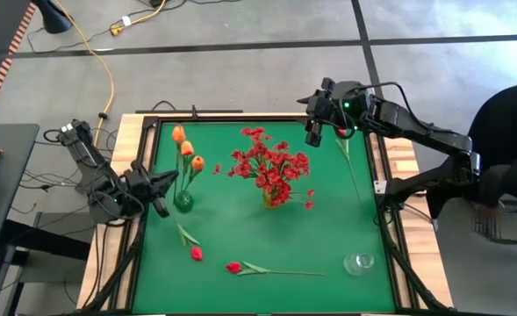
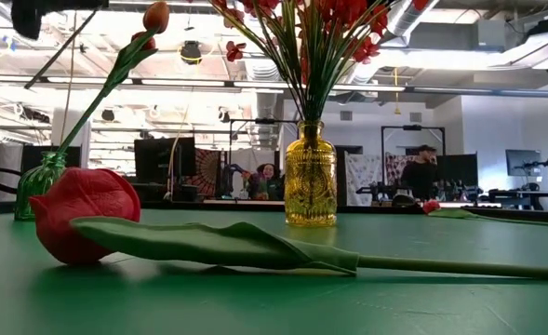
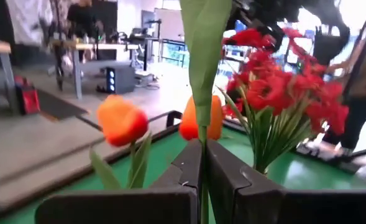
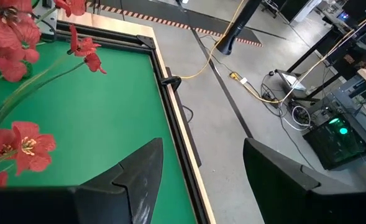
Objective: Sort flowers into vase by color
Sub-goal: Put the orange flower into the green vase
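I find the left hand (image 1: pixel 163 186) at the left edge of the bench (image 1: pixel 328 228), closed on the stem of an orange tulip (image 1: pixel 197 163) in the air beside the green vase (image 1: pixel 183 202), which holds two others. Two red-pink tulips (image 1: pixel 196 254) lie flat near the front edge. At centre, the amber vase (image 1: pixel 271 198) holds the bunch of small red blossoms (image 1: pixel 271 165). A clear glass vase (image 1: pixel 359 262) stands front right. The right hand (image 1: pixel 314 123) hovers at the back right, fingers spread, gripping nothing; a long stem (image 1: pixel 353 171) lies on the felt near it.
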{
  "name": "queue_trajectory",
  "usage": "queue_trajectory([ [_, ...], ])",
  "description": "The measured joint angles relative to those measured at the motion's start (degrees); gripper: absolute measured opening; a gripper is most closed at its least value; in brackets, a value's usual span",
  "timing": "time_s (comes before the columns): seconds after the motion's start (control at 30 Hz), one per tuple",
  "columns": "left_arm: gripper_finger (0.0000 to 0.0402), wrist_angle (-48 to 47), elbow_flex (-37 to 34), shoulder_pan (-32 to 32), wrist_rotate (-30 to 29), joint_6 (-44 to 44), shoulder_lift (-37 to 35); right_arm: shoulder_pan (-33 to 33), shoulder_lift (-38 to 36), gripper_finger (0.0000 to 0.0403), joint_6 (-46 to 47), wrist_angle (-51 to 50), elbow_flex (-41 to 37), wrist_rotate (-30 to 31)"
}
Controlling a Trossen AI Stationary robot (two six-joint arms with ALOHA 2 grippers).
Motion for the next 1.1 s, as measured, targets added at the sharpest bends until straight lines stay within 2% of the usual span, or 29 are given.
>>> queue_trajectory([
  [0.1, 0.0, -0.13, -1.91, 0.79, -0.12, -6.22, -3.27, -0.09, 0.0, 0.0249, 0.02, -0.01, 0.0, 0.0],
  [0.2, 0.0, 0.17, -2.07, 2.24, 2.94, -6.76, -6.41, -0.52, 0.0, 0.0249, 0.02, 0.33, 0.0, 0.0],
  [0.27, 0.0, 1.95, -2.09, 3.46, 5.78, -4.16, -8.21, -0.93, 0.0, 0.0249, 0.02, 0.59, 0.0, 0.0],
  [0.47, 0.0, 11.57, -2.09, 7.94, 12.28, 15.45, -10.74, -2.05, 0.0, 0.0249, 0.16, 2.82, 0.0, 0.0],
  [0.53, 0.0, 12.6, -2.09, 10.0, 15.29, 18.86, -10.92, -2.03, 0.0, 0.0249, 0.17, 3.12, 0.0, 0.0],
  [0.87, 0.0, 10.62, -2.09, 20.13, 24.08, 25.13, -16.1, -2.01, 0.02, 0.0249, 1.67, 3.43, 0.0, -0.02],
  [1.03, 0.0, 2.9, -2.21, 22.31, 25.08, 22.09, -21.11, -1.69, 0.02, 0.0249, 3.02, 3.35, 0.0, -0.02],
  [1.1, 0.0, 3.32, -3.78, 22.52, 26.33, 20.88, -22.98, -1.26, 0.02, 0.0249, 3.06, 3.36, 0.0, -0.02],
])
